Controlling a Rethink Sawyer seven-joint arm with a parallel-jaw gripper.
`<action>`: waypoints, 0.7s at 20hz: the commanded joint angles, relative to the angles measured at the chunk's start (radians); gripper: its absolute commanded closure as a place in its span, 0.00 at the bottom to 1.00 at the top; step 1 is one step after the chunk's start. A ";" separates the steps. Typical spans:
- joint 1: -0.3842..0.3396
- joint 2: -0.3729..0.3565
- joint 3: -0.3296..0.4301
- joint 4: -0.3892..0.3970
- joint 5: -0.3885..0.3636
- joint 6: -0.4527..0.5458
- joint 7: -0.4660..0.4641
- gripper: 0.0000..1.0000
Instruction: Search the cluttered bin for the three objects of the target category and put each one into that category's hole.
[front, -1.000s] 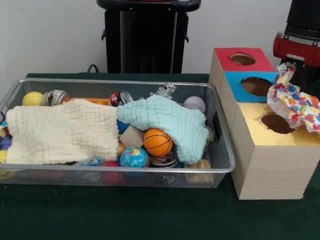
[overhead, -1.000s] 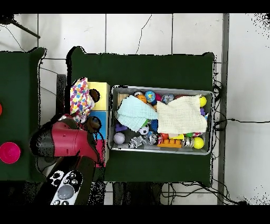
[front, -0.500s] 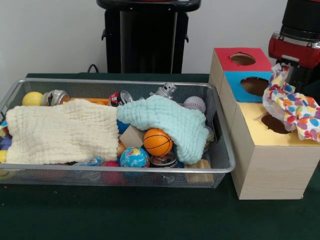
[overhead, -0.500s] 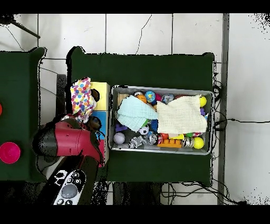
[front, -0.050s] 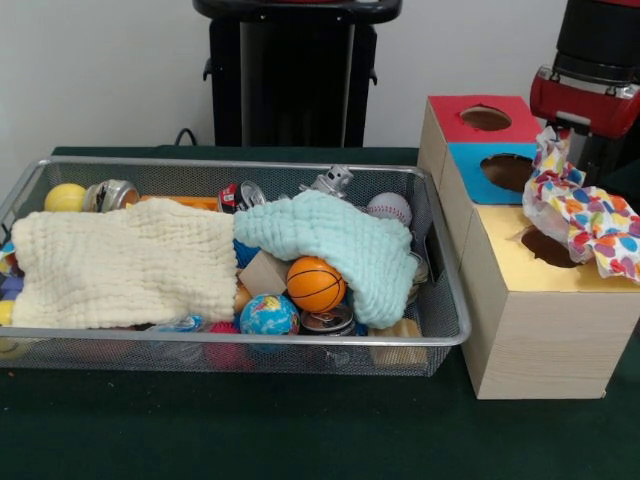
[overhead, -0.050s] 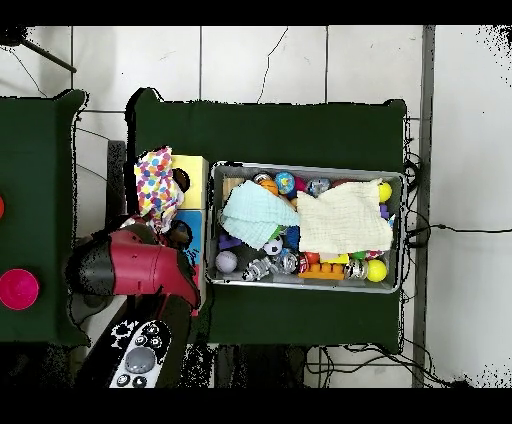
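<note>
A multicoloured patterned cloth (front, -0.050s: 585, 215) hangs over the hole in the yellow box top (front, -0.050s: 505, 255), its upper tip pulled up toward my gripper (front, -0.050s: 558, 135). The gripper is shut on that cloth, and the cloth hides most of it. Seen from overhead, the cloth (overhead, -0.050s: 153, 182) lies across the yellow box (overhead, -0.050s: 193, 168), with the gripper (overhead, -0.050s: 157, 213) at its edge near the red arm. Behind the yellow box are a blue hole (front, -0.050s: 512, 172) and a red hole (front, -0.050s: 485, 118). A cream cloth (front, -0.050s: 125, 265) and a mint cloth (front, -0.050s: 335, 235) lie in the mesh bin (front, -0.050s: 240, 340).
In the bin are a basketball (front, -0.050s: 315, 283), a globe ball (front, -0.050s: 268, 315), a baseball (front, -0.050s: 390, 208), a yellow ball (front, -0.050s: 65, 197), cans and wooden blocks, partly under the cloths. A black stand rises behind the bin. The overhead view shows the bin (overhead, -0.050s: 305, 167) beside the boxes.
The arm and the patterned cloth's upper tip have shifted a little left in the front view. The cloth's lower end stays draped on the yellow box. The bin's contents are unchanged.
</note>
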 joint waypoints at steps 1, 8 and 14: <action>-0.107 0.072 0.088 0.067 -0.066 -0.065 0.044 0.00; -0.255 0.065 0.176 0.036 -0.174 -0.103 -0.083 0.00; -0.326 -0.007 0.225 0.013 -0.247 0.005 -0.103 0.00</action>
